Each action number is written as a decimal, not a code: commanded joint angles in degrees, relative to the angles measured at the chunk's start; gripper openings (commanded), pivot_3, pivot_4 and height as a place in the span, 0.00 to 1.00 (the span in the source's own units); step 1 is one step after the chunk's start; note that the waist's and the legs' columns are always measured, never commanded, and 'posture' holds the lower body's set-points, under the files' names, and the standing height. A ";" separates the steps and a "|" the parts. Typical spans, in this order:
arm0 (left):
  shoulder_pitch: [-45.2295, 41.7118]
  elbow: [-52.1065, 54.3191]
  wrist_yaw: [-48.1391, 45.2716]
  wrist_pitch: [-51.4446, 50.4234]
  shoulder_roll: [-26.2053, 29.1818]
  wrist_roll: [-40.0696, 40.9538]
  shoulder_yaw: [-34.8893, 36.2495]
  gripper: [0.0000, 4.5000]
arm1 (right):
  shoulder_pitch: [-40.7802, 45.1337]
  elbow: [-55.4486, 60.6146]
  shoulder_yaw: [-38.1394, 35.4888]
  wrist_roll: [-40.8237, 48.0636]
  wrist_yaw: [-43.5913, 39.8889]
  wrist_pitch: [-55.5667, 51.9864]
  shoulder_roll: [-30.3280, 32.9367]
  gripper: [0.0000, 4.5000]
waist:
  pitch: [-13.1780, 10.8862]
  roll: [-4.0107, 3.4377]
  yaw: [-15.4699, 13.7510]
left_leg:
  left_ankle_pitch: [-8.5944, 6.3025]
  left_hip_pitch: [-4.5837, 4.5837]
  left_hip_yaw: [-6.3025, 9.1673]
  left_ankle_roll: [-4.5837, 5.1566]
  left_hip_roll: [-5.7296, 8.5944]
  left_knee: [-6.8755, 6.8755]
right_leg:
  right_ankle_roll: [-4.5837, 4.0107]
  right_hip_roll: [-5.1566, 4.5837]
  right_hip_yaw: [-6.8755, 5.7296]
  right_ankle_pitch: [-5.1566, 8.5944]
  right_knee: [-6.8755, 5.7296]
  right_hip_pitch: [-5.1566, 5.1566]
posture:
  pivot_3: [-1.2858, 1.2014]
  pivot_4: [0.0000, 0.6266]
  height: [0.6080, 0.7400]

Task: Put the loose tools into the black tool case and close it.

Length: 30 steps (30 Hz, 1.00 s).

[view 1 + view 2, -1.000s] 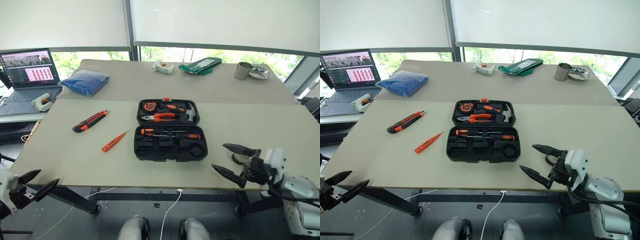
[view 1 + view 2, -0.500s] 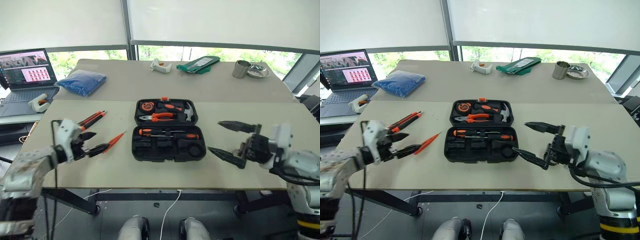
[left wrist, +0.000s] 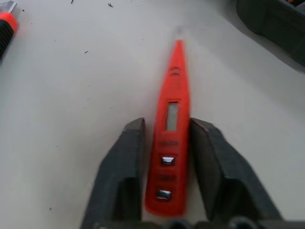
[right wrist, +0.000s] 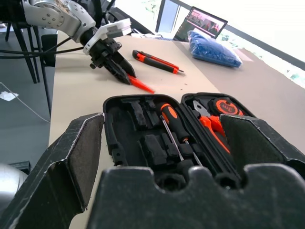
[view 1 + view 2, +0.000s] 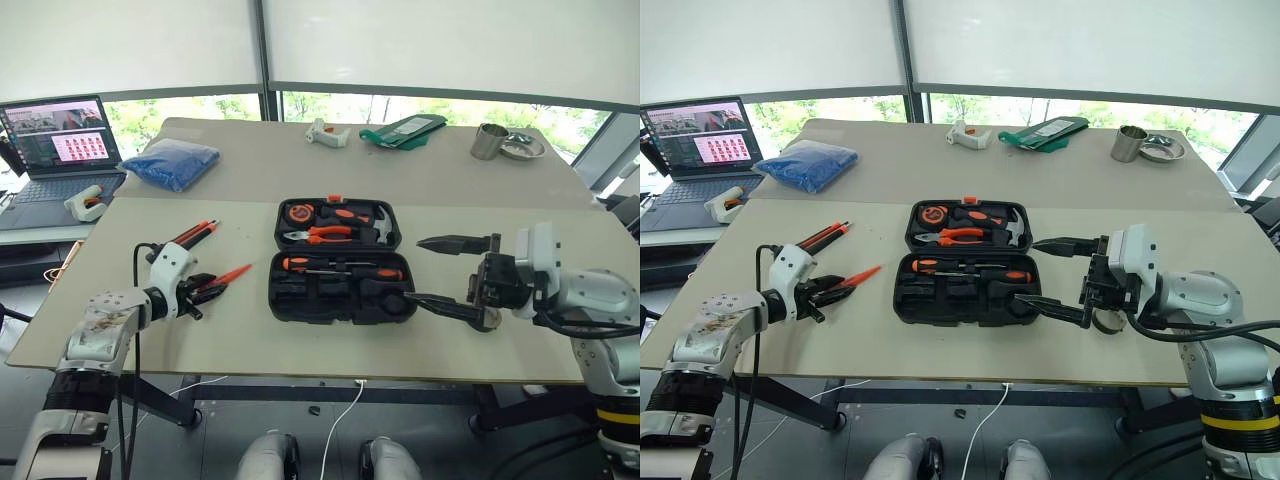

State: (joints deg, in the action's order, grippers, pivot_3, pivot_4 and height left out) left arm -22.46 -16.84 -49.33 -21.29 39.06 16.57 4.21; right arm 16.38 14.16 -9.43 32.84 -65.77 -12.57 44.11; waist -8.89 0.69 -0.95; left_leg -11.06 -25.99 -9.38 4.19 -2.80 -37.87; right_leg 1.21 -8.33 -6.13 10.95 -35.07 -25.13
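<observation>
The black tool case (image 5: pixel 300 298) lies open at the table's middle, holding two black-and-orange screwdrivers (image 5: pixel 340 267), pliers, a hammer and a tape measure. Left of it, a slim orange voltage tester (image 3: pixel 170 138) lies flat on the table, and my left gripper (image 5: pixel 207 289) is shut on its handle end, one finger (image 3: pixel 121 167) on each side. Farther left lies the orange-and-black utility knife (image 5: pixel 188 236). My right gripper (image 5: pixel 415 268) hovers wide open just right of the case, pointing at it, holding nothing. A small ring-shaped roll (image 5: pixel 1102 321) lies on the table beneath that hand.
At the far left stand a laptop (image 5: pixel 60 150) and a small white-and-orange device (image 5: pixel 85 203). A blue bag (image 5: pixel 172 163), a white object (image 5: pixel 325 132), green items (image 5: pixel 400 130), a metal cup (image 5: pixel 488 141) and a dish (image 5: pixel 522 147) sit on the rear table.
My left arm swung up from below the table edge to the slim orange voltage tester and its fingers closed around it. My right gripper rose and moved toward the case, staying open.
</observation>
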 commanded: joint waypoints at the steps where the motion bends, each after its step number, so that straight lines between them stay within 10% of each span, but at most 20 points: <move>1: -1.72 0.68 -6.26 6.96 -1.64 4.88 3.56 0.11 | -1.33 1.83 -2.43 1.27 0.24 -0.44 1.00 1.00 | -0.05 0.08 -0.13 | 0.00 -0.05 0.01 0.00 0.00 -0.02 | 0.09 0.00 -0.03 -0.06 0.00 -0.01 | 0.52 0.24 1.00; 17: -25.86 -12.98 -23.76 21.96 -7.89 -14.50 -21.71 0.11 | -8.31 4.46 -7.69 1.82 1.77 -2.33 3.96 1.00 | -0.19 0.32 -0.53 | 0.19 -0.27 0.06 0.59 -0.02 -0.49 | 0.29 0.07 -0.25 -0.09 -0.06 0.08 | 0.52 0.24 1.00; 30: -30.27 -22.35 -24.65 26.97 -10.03 -21.48 -25.49 0.11 | -11.30 6.63 -9.94 2.55 3.63 -2.81 4.69 1.00 | -0.20 0.33 -0.25 | 0.02 -0.33 0.18 0.82 -0.07 -0.95 | 0.45 0.04 -0.27 -0.05 -0.15 0.16 | 0.52 0.24 1.00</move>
State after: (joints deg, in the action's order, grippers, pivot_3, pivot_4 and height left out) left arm -52.37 -38.34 -72.92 5.14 27.93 -2.30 -19.54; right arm 5.20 18.95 -16.91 34.50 -62.80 -15.07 48.04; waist -9.09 1.03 -1.20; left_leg -11.08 -26.32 -9.19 4.97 -2.87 -38.84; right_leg 1.76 -8.31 -6.39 10.92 -35.21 -24.96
